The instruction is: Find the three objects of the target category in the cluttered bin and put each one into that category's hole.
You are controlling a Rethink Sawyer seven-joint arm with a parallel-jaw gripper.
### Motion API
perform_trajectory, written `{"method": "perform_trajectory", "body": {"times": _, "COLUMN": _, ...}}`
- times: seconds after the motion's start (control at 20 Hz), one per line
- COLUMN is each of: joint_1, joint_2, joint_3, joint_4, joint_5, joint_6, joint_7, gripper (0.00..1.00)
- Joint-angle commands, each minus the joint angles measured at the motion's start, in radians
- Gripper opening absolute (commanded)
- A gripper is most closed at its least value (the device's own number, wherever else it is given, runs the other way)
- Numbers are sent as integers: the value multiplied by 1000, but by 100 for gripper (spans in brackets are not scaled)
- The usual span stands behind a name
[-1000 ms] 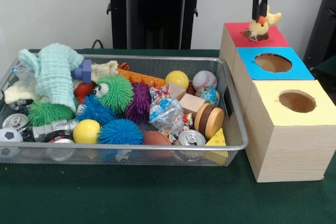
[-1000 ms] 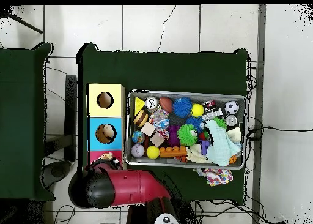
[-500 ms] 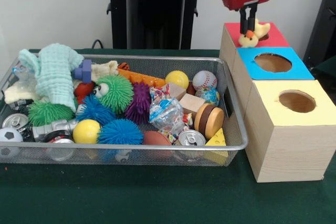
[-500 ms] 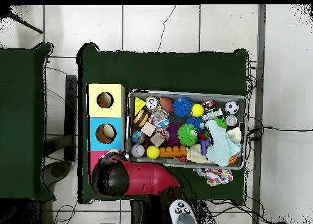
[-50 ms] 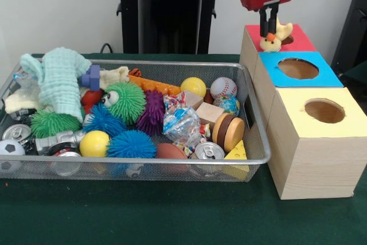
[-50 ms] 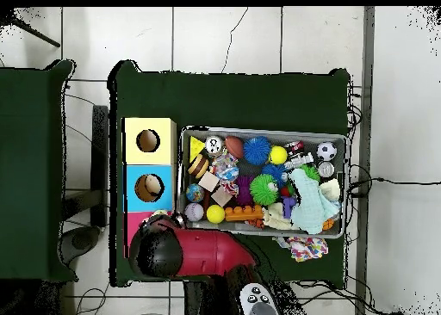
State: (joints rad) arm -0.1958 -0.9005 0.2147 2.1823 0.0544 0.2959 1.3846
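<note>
Up at the far end of the row of boxes, a small yellow plush chick hung in the pincer, whose two dark fingers were closed around its upper body while its orange beak and round head showed just below the tips. The chick was held over the near left part of the red-topped box, beside that box's hole, which was mostly hidden behind toy and fingers. The red arm covered most of the red box in the overhead view. Next along the row stood the blue-topped box and then the yellow-topped box, each with a round hole open. Left of the boxes, on the green surface, sat the wire mesh bin, crowded with spiky balls, a baseball, soda cans, wooden blocks and a pale green cloth.
</note>
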Motion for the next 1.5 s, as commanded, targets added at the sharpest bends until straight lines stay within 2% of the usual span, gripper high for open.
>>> {"method": "perform_trajectory", "body": {"times": 0.05, "joint_1": 54, "joint_2": -18, "joint_3": 51, "joint_4": 63, "joint_5": 8, "joint_6": -74, "joint_7": 220, "gripper": 0}}
{"method": "perform_trajectory", "body": {"times": 0.35, "joint_1": 114, "joint_2": -29, "joint_3": 60, "joint_4": 62, "joint_5": 69, "joint_6": -73, "joint_7": 268, "gripper": 0}}
{"method": "perform_trajectory", "body": {"times": 0.65, "joint_1": 142, "joint_2": -5, "joint_3": 42, "joint_4": 62, "joint_5": 80, "joint_6": -104, "joint_7": 265, "gripper": 0}}
{"method": "perform_trajectory", "body": {"times": 1.0, "joint_1": 110, "joint_2": 66, "joint_3": -9, "joint_4": 41, "joint_5": 27, "joint_6": -140, "joint_7": 210, "gripper": 0}}
{"method": "perform_trajectory", "body": {"times": 1.25, "joint_1": 77, "joint_2": 51, "joint_3": -33, "joint_4": 44, "joint_5": 2, "joint_6": -95, "joint_7": 169, "gripper": 0}}
{"method": "perform_trajectory", "body": {"times": 1.5, "joint_1": 46, "joint_2": 12, "joint_3": -26, "joint_4": 78, "joint_5": -18, "joint_6": -72, "joint_7": 145, "gripper": 0}}
